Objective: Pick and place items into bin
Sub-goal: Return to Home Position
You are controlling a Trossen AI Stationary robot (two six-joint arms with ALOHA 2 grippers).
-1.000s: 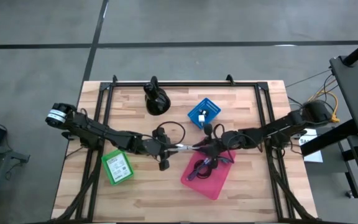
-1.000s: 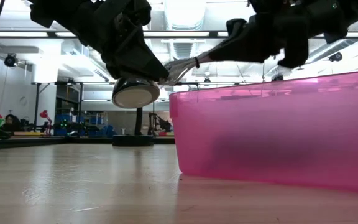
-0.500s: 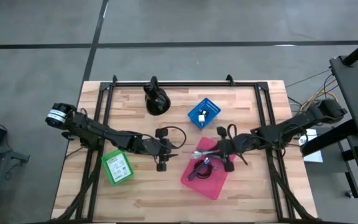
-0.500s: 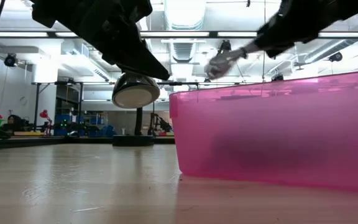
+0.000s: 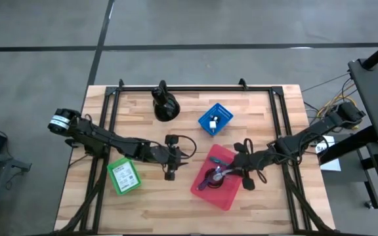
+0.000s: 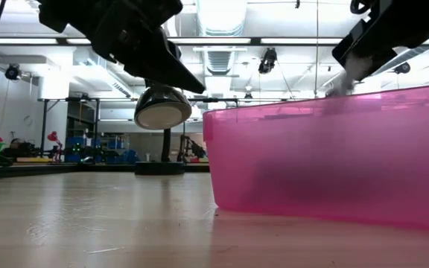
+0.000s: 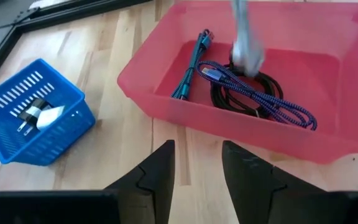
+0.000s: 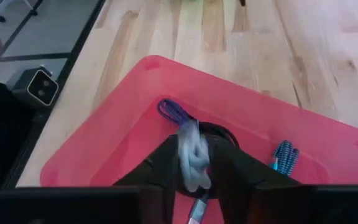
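On the table (image 5: 261, 111), the large bin (image 5: 220, 196) is sitting near the front edge, right of centre. The slotted basket (image 5: 223, 110) is standing behind it, with the rounded stand (image 5: 165, 105) to the basket's left, near the back edge. The small tub (image 5: 113, 179) is sitting toward the front left corner. Inside the bin, a braided cable (image 7: 272, 107) is lying across a coiled cable (image 7: 229, 99), and a straight cable (image 7: 188, 71) is lying beside them. The right gripper (image 5: 226, 172) is hovering over the bin, and a dangling cable (image 8: 191, 155) is hanging from it.

The right gripper (image 5: 224, 172), letting go of a limp white cable (image 7: 244, 37), hung over the pink plastic bin (image 5: 222, 200), barring its mouth. The spread-fingered left gripper (image 5: 179, 156) stood just beside. Bare wooden tabletop (image 5: 163, 203) lay open toward the small green tub (image 5: 124, 176).
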